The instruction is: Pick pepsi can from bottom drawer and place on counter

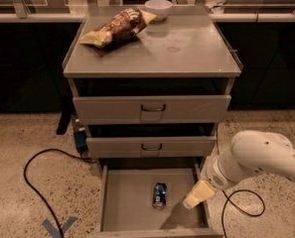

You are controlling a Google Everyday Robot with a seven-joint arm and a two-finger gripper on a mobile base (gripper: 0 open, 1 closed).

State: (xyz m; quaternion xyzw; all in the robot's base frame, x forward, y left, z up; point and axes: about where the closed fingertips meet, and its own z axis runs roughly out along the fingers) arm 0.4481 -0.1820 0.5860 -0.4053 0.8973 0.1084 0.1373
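Note:
The pepsi can (160, 196) is small and dark blue and lies on its side on the floor of the bottom drawer (127, 205), which is pulled open, near the middle. My gripper (196, 195) hangs at the end of the white arm (256, 160), over the drawer's right side. It is to the right of the can, apart from it, and holds nothing. The counter (182, 48) is the flat grey cabinet top above.
A yellow-and-brown chip bag (116, 28) and a white bowl (158, 8) sit at the back of the counter. Two grey drawer fronts (152, 108) are above the open drawer. A black cable (35, 182) and blue tape (57, 227) lie on the floor at left.

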